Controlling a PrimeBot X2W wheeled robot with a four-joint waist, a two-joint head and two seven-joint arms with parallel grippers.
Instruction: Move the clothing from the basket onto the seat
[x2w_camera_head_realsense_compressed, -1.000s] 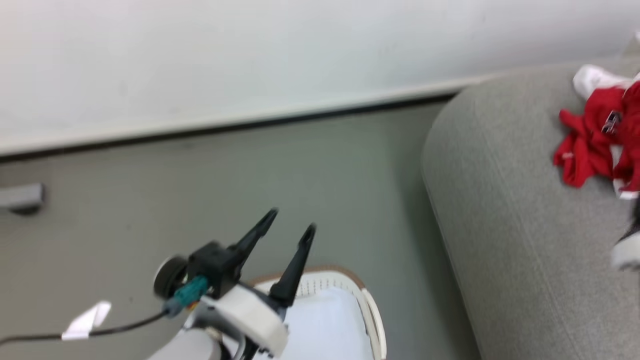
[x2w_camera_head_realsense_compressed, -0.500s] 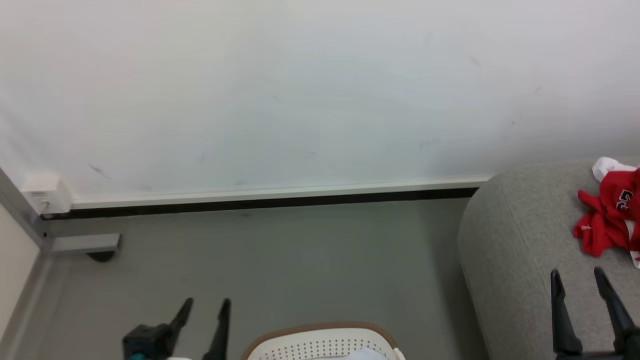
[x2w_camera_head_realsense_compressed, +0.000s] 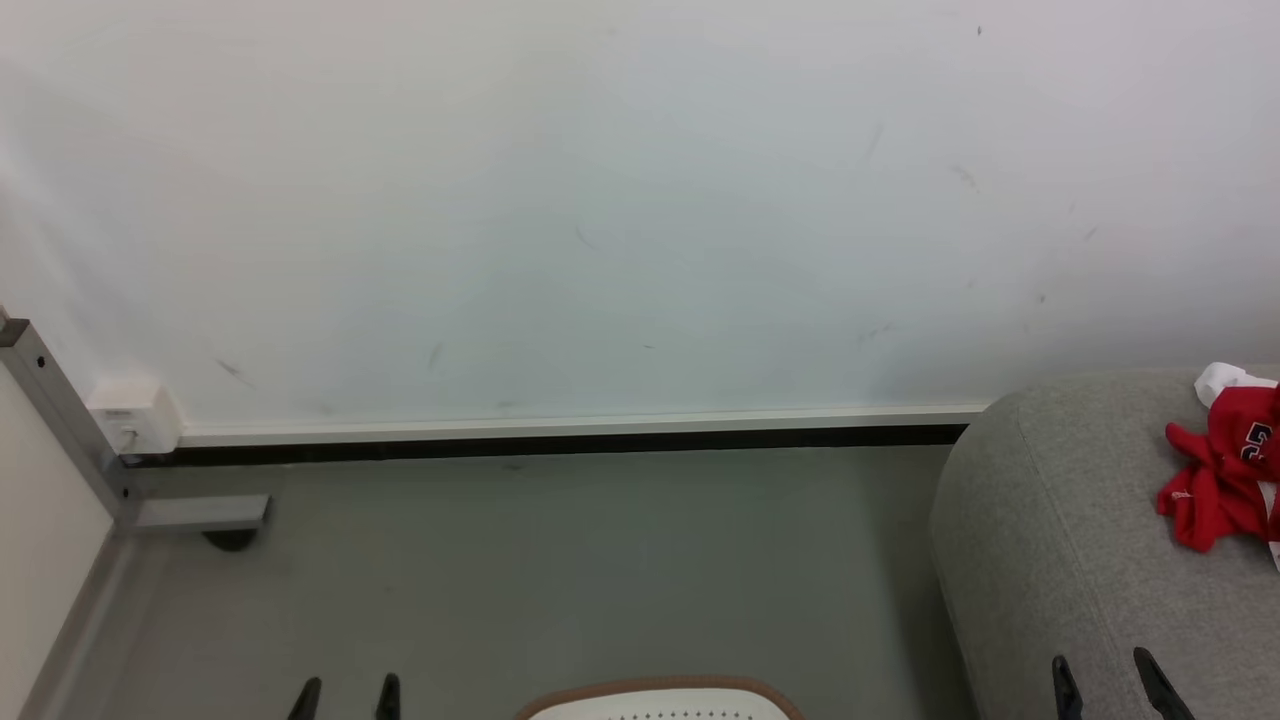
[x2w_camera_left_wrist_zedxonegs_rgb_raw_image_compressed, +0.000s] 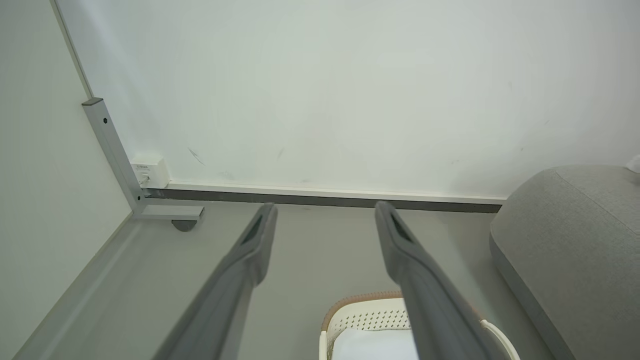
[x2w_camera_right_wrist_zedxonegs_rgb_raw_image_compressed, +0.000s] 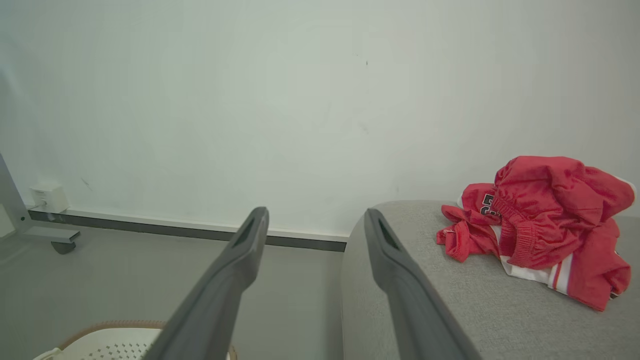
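Note:
Red clothing with white stripes lies crumpled on the grey seat; in the head view the clothing sits at the right edge on the seat. The white basket with its brown rim stands on the floor left of the seat, a white cloth inside it. Only the basket rim shows at the head view's bottom edge. My left gripper is open and empty, left of the basket. My right gripper is open and empty over the seat's front corner.
A white wall with a dark baseboard runs behind the grey floor. A grey metal frame foot with a caster and a small white wall box sit at the far left.
The head camera has tilted up, so the basket and both grippers have slid to the picture's bottom edge. The left gripper has moved sideways from over the basket to its left.

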